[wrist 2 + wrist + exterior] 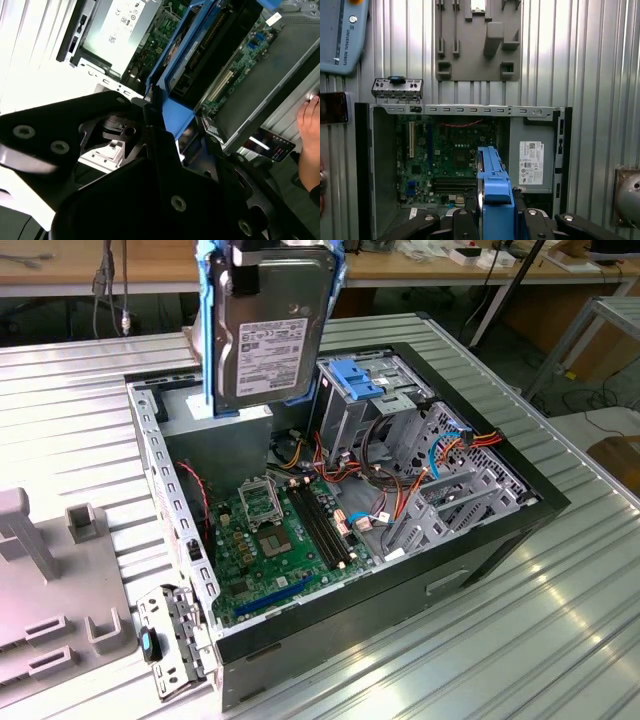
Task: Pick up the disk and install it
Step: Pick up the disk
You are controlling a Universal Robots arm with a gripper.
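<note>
Exterior view: the disk [270, 340] hangs upright, high over the far corner of an open computer case [525, 508] towards the exterior view's left. Its grey metal face is turned to the camera and carries a large white printed label [272, 352] with barcodes. A bright blue plastic frame runs along its sides. Below lie a green motherboard [268, 540] and a grey drive cage [372, 415] topped by a blue latch [355, 380], towards the exterior view's right. The case lies on a ribbed metal table [560, 640]. A grey plastic fixture [60, 590] stands near, at the exterior view's left.

First wrist view: looking down, the gripper [494, 217] is closed on the disk. Its black fingers [466, 225] press the blue frame from either side, and the disk is seen edge-on above the case. A grey power supply [532, 135] inside the case bears a white printed sticker [531, 162]. A light blue control tablet [342, 35] with printed lettering and a dark phone [332, 107] lie on the table beside the case.

Second wrist view: the blue frame is clamped in the black jaws, with the dark disk body reaching out over the motherboard. A person's hand [311, 135] rests at the case's edge.
</note>
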